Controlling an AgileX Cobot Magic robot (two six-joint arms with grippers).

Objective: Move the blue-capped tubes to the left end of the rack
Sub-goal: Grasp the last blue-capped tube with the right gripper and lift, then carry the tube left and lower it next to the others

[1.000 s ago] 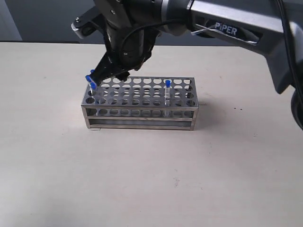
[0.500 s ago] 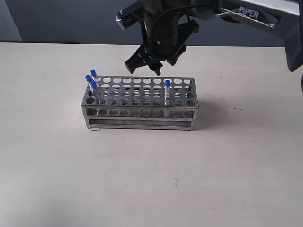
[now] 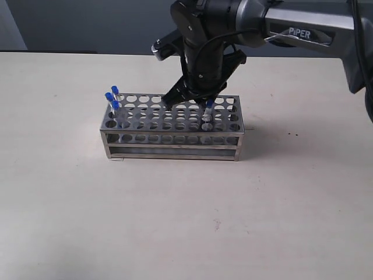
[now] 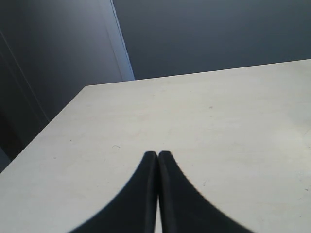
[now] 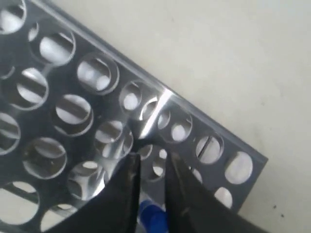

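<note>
The steel rack (image 3: 175, 140) stands mid-table. Three blue-capped tubes (image 3: 112, 99) stand together in holes at its left end. A fourth blue-capped tube (image 3: 207, 115) stands toward the right end, leaning slightly. My right gripper (image 3: 205, 109) has come down over it from behind. In the right wrist view the tube's blue cap (image 5: 154, 217) fills the narrow gap between the two black fingers of the right gripper (image 5: 150, 158), above the rack's holed plate (image 5: 227, 140). My left gripper (image 4: 158, 153) is shut on nothing over bare table and does not show in the exterior view.
The right arm (image 3: 291, 29) stretches in from the upper right across the back of the table. The table's far edge (image 4: 194, 74) meets a dark wall behind.
The right gripper left the rack's left end, where the third tube now stands, swung right above the back of the rack, then dropped onto the fourth tube, which now leans a little.
</note>
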